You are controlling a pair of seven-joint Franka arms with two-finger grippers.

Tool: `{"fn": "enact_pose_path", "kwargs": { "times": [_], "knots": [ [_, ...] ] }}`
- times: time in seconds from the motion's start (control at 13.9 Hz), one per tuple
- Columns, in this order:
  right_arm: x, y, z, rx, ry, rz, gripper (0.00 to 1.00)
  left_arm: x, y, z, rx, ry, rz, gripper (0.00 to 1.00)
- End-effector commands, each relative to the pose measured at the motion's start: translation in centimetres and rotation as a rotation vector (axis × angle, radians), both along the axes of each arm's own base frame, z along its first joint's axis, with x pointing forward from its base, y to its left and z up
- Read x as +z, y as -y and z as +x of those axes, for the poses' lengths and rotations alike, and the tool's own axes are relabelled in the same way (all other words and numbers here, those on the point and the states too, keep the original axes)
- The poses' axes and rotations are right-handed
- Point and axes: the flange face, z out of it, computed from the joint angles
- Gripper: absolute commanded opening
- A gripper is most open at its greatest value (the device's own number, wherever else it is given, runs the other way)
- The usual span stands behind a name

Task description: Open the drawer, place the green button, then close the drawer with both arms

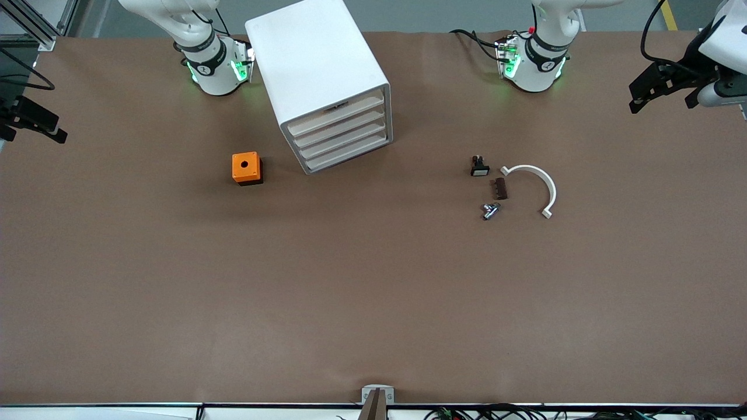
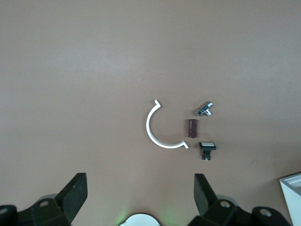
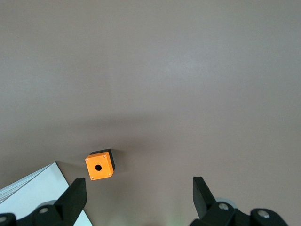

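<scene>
High over the table's two ends: left gripper [image 1: 662, 93] and right gripper [image 1: 32, 125], both spread wide, holding nothing.

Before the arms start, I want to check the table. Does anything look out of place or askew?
The white drawer cabinet sits turned at an angle to the table edge, all drawers shut. No green-capped button is visible; the nearest match is a small black part with a white face. Nothing looks spilled or damaged.

One white four-drawer cabinet [image 1: 324, 81]; one orange cube with a hole [image 1: 245, 167]; one white half-ring clamp [image 1: 537, 185]; one small black white-faced part [image 1: 480, 166]; one brown block [image 1: 500, 188]; one silver fitting [image 1: 490, 210].
</scene>
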Motion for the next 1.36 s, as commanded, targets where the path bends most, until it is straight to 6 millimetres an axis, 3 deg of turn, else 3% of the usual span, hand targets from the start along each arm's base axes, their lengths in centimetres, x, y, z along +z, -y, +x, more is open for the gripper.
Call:
{"fn": "enact_pose_path", "kwargs": {
  "times": [0.0, 0.5, 1.29],
  "knots": [
    [0.4, -0.1, -0.6, -0.013, 0.015, 0.012, 1.0, 0.3, 0.4, -0.5, 0.033, 0.014, -0.026, 1.0],
    [0.3, -0.2, -0.6, -0.01, 0.013, 0.008, 1.0, 0.4, 0.2, 1.5, 0.03, 0.008, -0.021, 1.0],
    [0.3, -0.4, -0.7, -0.008, 0.004, 0.01, 1.0, 0.4, 0.4, 1.3, 0.032, 0.001, -0.029, 1.0]
  ]
}}
